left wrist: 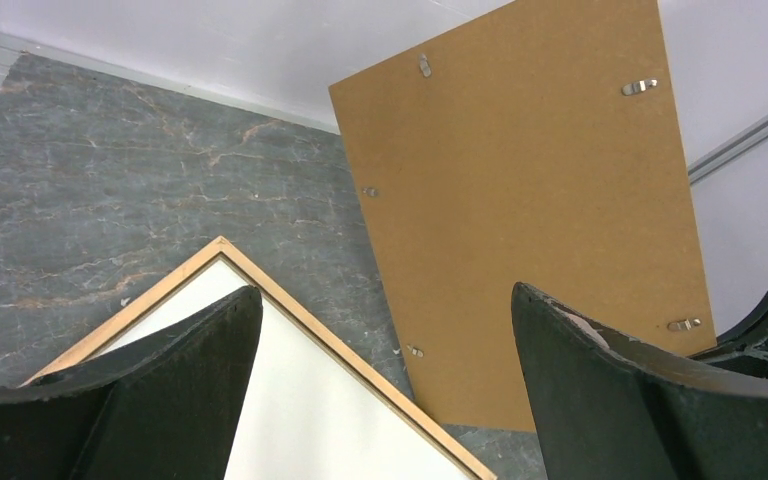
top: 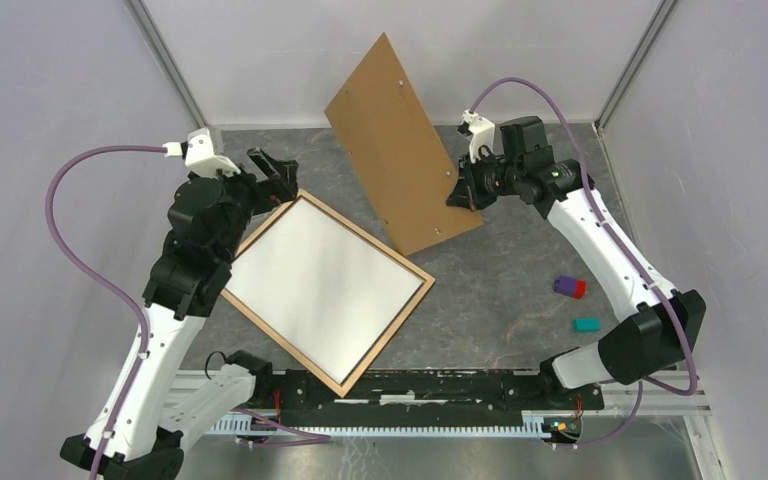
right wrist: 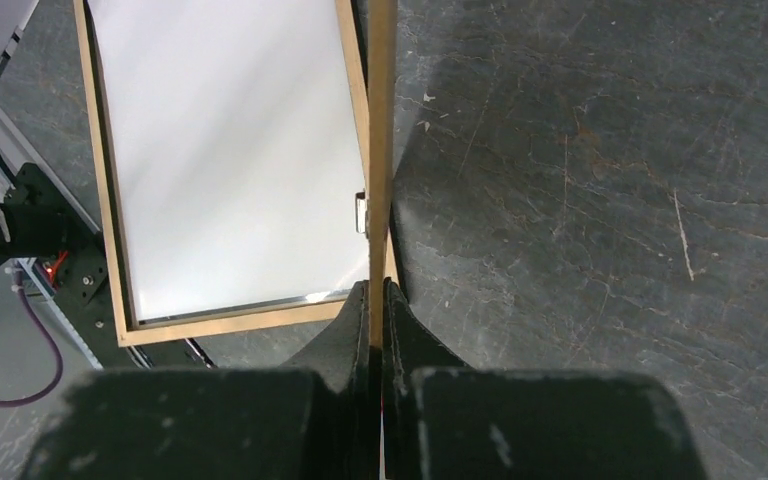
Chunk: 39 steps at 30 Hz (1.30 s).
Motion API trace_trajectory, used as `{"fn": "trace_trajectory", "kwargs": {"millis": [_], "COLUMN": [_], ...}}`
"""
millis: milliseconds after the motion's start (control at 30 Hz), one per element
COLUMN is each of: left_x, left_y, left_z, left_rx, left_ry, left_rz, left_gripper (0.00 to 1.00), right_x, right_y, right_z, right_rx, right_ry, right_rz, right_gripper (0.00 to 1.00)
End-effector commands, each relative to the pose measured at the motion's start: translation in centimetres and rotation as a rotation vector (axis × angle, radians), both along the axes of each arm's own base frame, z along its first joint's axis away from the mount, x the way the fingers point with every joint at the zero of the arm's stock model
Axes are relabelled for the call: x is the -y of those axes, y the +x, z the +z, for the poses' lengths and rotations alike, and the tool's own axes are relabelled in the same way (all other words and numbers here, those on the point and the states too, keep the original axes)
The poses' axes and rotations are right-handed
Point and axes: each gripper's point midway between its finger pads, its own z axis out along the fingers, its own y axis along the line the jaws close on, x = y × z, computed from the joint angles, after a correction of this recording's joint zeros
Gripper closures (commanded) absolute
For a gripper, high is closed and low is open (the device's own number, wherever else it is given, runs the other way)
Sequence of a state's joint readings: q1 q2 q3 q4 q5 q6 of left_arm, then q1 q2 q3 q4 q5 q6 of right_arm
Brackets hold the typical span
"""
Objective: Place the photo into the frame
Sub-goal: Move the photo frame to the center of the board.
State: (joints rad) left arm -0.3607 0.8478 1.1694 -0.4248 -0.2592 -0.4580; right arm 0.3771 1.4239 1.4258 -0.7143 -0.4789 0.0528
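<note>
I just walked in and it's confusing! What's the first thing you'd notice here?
A big brown backing board stands tilted at the back middle of the table, its edge pinched in the right arm's jaws. In front, the tan wooden frame lies flat with the photo inside, white back up.

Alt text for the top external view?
Right arm's shut jaws hold a brown backing board tilted on edge. Beside it the frame lies back-up with the photo's white back showing inside; left arm's open jaws are near its far corner.
</note>
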Motion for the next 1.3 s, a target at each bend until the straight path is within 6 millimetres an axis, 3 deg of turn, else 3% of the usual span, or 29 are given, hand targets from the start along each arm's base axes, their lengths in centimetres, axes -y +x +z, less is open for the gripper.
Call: {"fn": "trace_trajectory", "kwargs": {"millis": [0, 200, 300, 367, 467, 633, 700, 833, 1033, 1267], "left_x": [-0.6, 0.5, 2.1, 3.6, 7.2, 13.5, 15.4, 19.2, 21.3, 24.3], "left_y": [-0.2, 0.7, 1.3, 1.5, 1.1, 0.2, -0.1, -0.9, -0.8, 0.1], "left_z": [1.3, -0.1, -1.8, -4.1, -9.8, -16.9, -18.6, -20.1, -24.8, -28.1], "left_rx": [0.048, 0.012, -0.051, -0.127, -0.319, -0.533, -0.583, -0.575, -0.634, -0.693], "left_ry": [0.038, 0.019, -0.047, -0.113, -0.274, -0.556, -0.573, -0.543, -0.505, -0.523], "left_rz": [0.017, -0.012, -0.060, -0.103, -0.213, -0.378, -0.394, -0.408, -0.325, -0.341], "left_gripper": [0.01, 0.00, 0.00, 0.00, 0.00, 0.00, 0.00, 0.00, 0.02, 0.02], "right_x": [-1.0, 1.4, 6.3, 9.7, 12.0, 13.7, 14.0, 14.1, 14.3, 15.1], "right_y": [1.1, 3.0, 4.0, 3.7, 2.1, 0.0, -0.6, -1.7, -3.2, -4.4], "right_z": [5.5, 7.1, 7.9, 8.8, 10.3, 11.7, 12.3, 12.7, 14.1, 14.9], "right_rx": [0.088, 0.180, 0.266, 0.326, 0.389, 0.443, 0.462, 0.479, 0.518, 0.540], "right_ry": [0.139, 0.052, -0.111, -0.195, -0.217, -0.243, -0.239, -0.224, -0.183, -0.176], "right_rz": [0.005, -0.134, -0.357, -0.493, -0.577, -0.602, -0.604, -0.591, -0.584, -0.604], "right_gripper": [1.00, 1.00, 1.00, 1.00, 1.00, 1.00, 1.00, 1.00, 1.00, 1.00]}}
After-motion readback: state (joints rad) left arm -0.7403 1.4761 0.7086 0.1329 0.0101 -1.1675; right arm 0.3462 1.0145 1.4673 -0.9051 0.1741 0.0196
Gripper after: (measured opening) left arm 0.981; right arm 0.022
